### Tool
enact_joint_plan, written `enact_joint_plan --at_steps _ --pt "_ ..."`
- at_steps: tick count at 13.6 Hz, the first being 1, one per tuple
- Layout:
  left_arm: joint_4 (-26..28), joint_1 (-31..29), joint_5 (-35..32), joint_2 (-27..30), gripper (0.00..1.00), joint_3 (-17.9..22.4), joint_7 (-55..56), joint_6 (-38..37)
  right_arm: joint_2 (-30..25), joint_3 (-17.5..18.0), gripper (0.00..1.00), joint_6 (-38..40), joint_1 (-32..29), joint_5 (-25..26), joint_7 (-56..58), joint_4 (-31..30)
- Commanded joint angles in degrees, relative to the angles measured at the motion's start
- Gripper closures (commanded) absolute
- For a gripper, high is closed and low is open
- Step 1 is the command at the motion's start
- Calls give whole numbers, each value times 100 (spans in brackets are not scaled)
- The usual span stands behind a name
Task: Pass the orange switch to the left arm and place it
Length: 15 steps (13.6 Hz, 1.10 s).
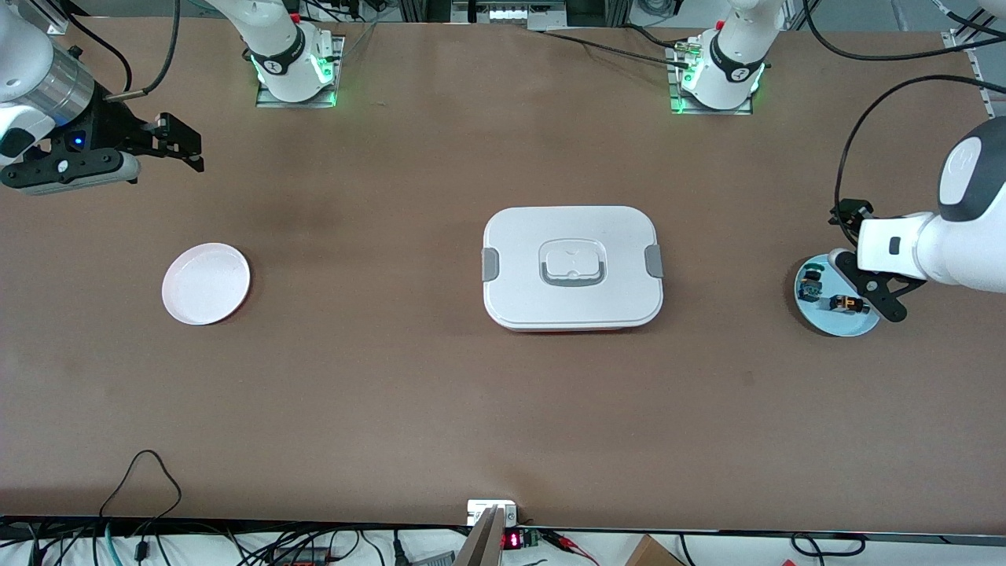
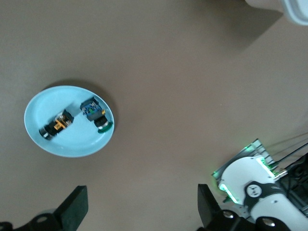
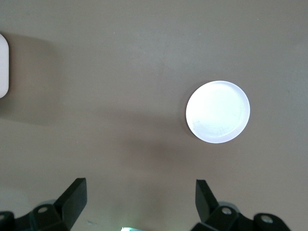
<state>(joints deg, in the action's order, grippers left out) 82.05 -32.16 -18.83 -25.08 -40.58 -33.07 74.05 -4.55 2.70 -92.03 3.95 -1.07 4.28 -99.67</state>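
Observation:
The orange switch [image 1: 845,303] lies on a light blue plate [image 1: 825,318] at the left arm's end of the table, beside a dark switch with teal parts [image 1: 810,284]. My left gripper [image 1: 866,288] hangs open and empty up over that plate's edge. In the left wrist view the orange switch [image 2: 57,125] and the teal switch [image 2: 95,113] lie on the blue plate [image 2: 77,144], off to the side of my open left gripper [image 2: 142,209]. The white box [image 1: 572,267] stands lidded at the table's middle. My right gripper [image 1: 185,143] waits open and empty in the air at the right arm's end.
An empty white plate [image 1: 206,283] lies at the right arm's end and shows in the right wrist view [image 3: 218,111]. The box's edge [image 3: 2,65] shows there too. Cables and a small device [image 1: 493,512] lie along the table edge nearest the front camera.

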Motion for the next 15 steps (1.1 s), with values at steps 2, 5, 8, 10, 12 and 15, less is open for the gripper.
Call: enact_joint_plan --at_steps 2,5,8,10,12,15 --pt "-461 -27 90 204 0 -47 441 -391 323 20 0 10 -34 80 -94 386" --pt "-462 8 327 573 0 -3 846 -532 489 11 0 -52 -61 19 -120 474" --pt "-391 988 965 1135 0 1291 934 -427 613 11 0 -52 -43 45 -85 729" --pt "62 1763 1416 1697 0 2532 943 -16 622 11 0 -52 -43 71 -76 730" --pt "660 2230 1662 2207 0 3176 1292 564 648 20 0 -104 -34 54 -111 730" --pt "1067 3065 1839 2569 0 3986 2653 768 692 20 0 -271 -34 27 -103 730"
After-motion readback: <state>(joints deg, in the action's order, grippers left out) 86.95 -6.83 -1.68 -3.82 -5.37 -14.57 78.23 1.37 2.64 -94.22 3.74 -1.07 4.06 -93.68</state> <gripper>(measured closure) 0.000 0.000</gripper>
